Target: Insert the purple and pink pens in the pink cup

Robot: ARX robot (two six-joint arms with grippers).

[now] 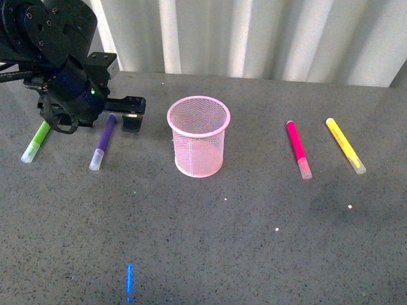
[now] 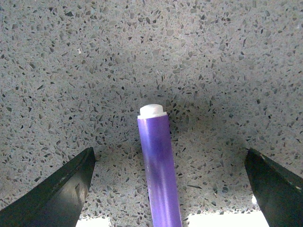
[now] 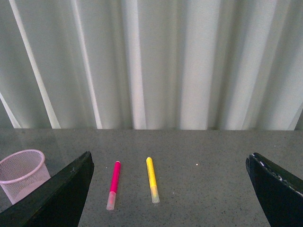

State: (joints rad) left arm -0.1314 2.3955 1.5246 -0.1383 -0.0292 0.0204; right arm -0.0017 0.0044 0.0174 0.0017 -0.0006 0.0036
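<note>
The purple pen (image 1: 103, 141) lies on the grey table left of the pink cup (image 1: 198, 136), which stands upright and looks empty. My left gripper (image 1: 130, 113) is open low over the pen's far end. In the left wrist view the purple pen (image 2: 158, 165) lies between the spread fingers (image 2: 61, 189), untouched. The pink pen (image 1: 298, 149) lies flat right of the cup. My right gripper (image 3: 169, 155) is open and empty, raised, out of the front view. Its view shows the pink pen (image 3: 113, 184) and the cup (image 3: 21, 172).
A lime green marker (image 1: 36, 141) lies left of the purple pen, partly under my left arm. A yellow marker (image 1: 345, 145) lies right of the pink pen, also in the right wrist view (image 3: 152, 179). A pale curtain (image 1: 254, 32) hangs behind the table (image 1: 254, 241).
</note>
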